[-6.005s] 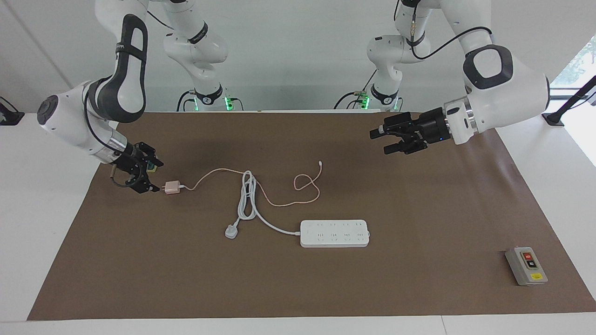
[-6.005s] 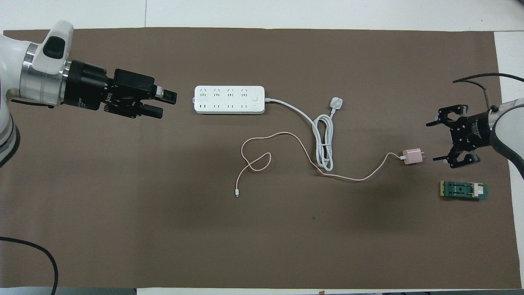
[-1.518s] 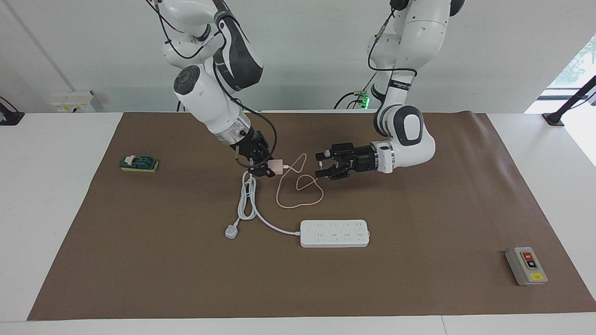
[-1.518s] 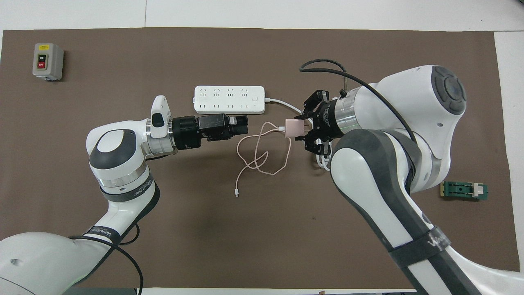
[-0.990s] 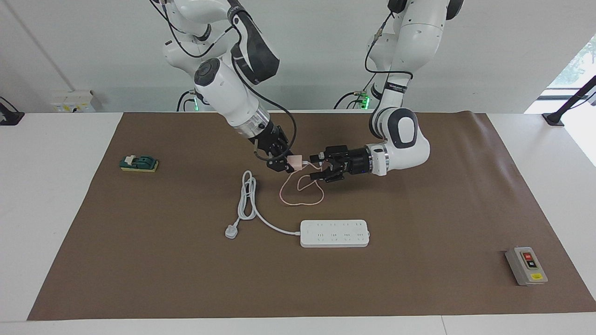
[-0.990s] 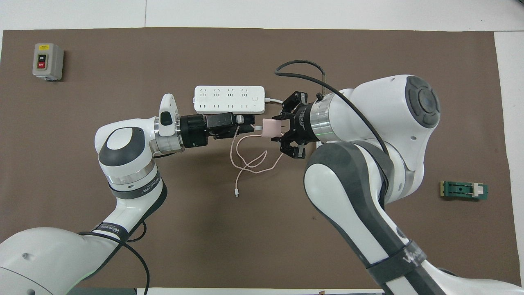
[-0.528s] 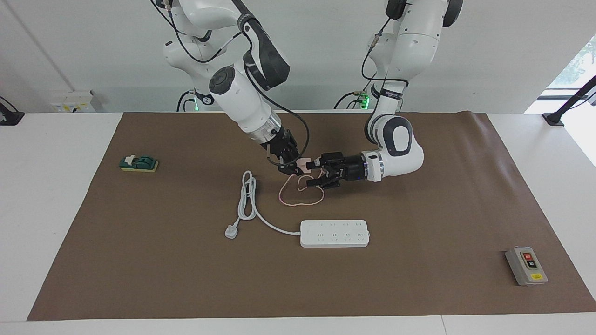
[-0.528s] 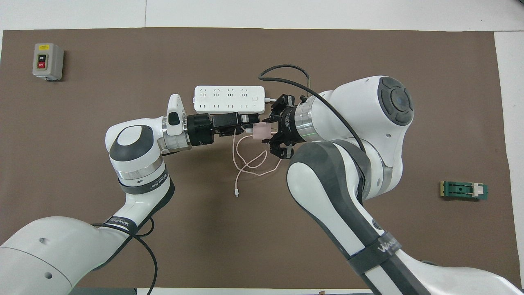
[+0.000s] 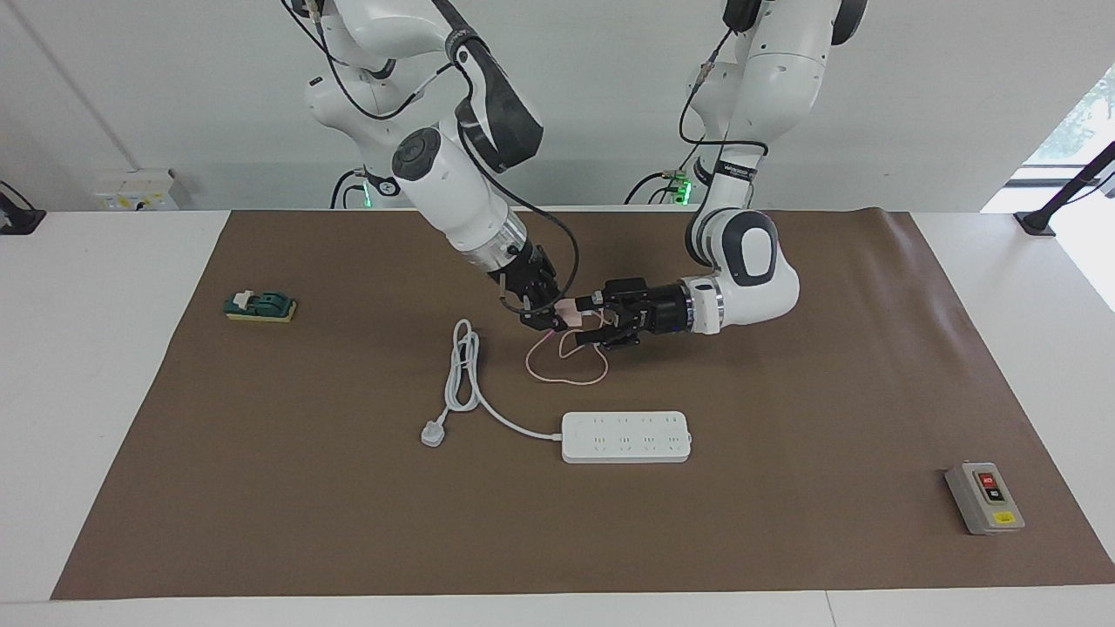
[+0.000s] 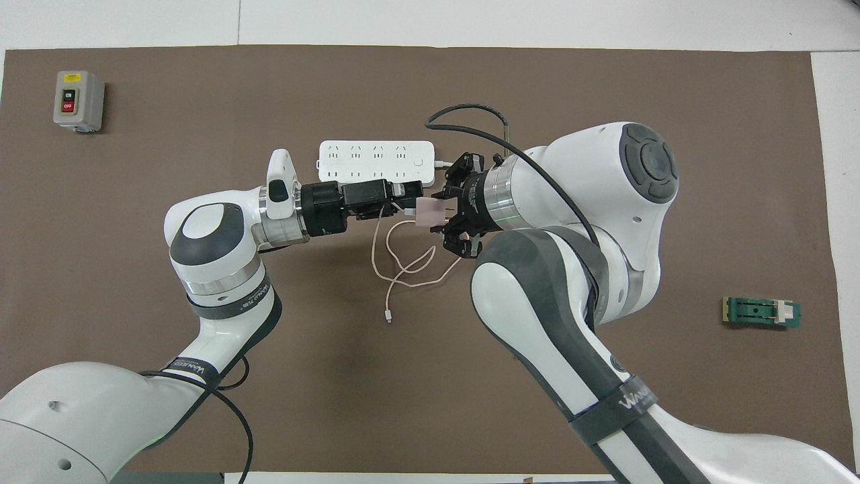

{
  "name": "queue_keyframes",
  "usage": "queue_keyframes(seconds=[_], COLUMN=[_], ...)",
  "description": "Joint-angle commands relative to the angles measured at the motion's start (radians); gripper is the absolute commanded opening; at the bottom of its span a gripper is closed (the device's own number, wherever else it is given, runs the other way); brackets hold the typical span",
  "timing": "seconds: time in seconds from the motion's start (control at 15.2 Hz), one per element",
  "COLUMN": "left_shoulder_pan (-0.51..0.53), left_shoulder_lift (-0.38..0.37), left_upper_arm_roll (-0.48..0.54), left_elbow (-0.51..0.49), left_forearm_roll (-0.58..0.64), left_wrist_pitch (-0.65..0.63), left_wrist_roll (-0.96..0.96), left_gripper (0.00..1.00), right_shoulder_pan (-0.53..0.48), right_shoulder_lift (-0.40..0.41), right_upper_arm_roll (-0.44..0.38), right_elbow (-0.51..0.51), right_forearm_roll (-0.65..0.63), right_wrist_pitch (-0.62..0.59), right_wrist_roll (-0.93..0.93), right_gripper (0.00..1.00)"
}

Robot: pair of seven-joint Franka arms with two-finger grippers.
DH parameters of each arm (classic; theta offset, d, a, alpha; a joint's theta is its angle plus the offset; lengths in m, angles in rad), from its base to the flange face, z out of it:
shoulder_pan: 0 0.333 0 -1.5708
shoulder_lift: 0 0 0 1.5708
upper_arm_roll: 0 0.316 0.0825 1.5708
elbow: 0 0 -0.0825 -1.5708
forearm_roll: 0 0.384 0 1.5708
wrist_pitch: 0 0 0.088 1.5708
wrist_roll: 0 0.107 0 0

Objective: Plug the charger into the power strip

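Pink and small, the charger (image 9: pixel 568 306) is hanging in the air over the brown mat (image 9: pixel 784 392), above the loose loop of its own cable (image 9: pixel 566 370). The right gripper (image 9: pixel 550 317) is pinching it tight at one end. The left gripper (image 9: pixel 591 320) is lying almost level and meeting it head-on, with its jaws spread on either side of the end the cable leaves from; I cannot tell whether they are touching it. The right arm is reaching down at a slant from its base, while the left forearm is bent low and pointing toward the right arm's end of the table.

This looks like a hand-over. To do it well, the left jaws should be closing squarely on the flat sides, clear of the cable, and gripping firmly before the right ones let go, leaving the prongs free.

Farther from the robots, the power strip (image 9: pixel 625 436) is lying flat with nothing plugged in.
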Motion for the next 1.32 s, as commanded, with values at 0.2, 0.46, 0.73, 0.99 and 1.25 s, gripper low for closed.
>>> queue_keyframes(seconds=[0.2,0.46,0.73,0.99,1.25], left_shoulder_pan=[-0.005,-0.006,-0.006,-0.002,0.000], left_shoulder_lift=[-0.043,-0.042,-0.036,-0.025,-0.028], left_upper_arm_roll=[0.006,0.006,0.006,0.006,0.006], left_elbow=[-0.048,-0.048,-0.047,-0.047,-0.047], left_forearm_roll=[-0.013,-0.015,-0.012,-0.012,-0.012], left_wrist_pitch=[-0.009,-0.009,-0.010,-0.018,-0.021], left_wrist_roll=[-0.001,0.000,0.005,0.065,0.059], left_gripper=[0.97,0.89,0.44,0.00,0.00], right_shoulder_pan=[-0.009,-0.011,-0.011,-0.011,-0.013], right_shoulder_lift=[0.011,0.013,0.013,0.013,0.014], right_upper_arm_roll=[0.003,0.003,0.003,0.003,0.003], right_elbow=[0.024,0.024,0.024,0.021,0.018], right_forearm_roll=[0.006,0.006,0.006,0.006,0.006], right_wrist_pitch=[-0.001,0.001,0.004,0.004,0.004], right_wrist_roll=[0.017,0.017,0.016,0.016,0.016], right_gripper=[0.00,0.00,0.00,0.00,0.00])
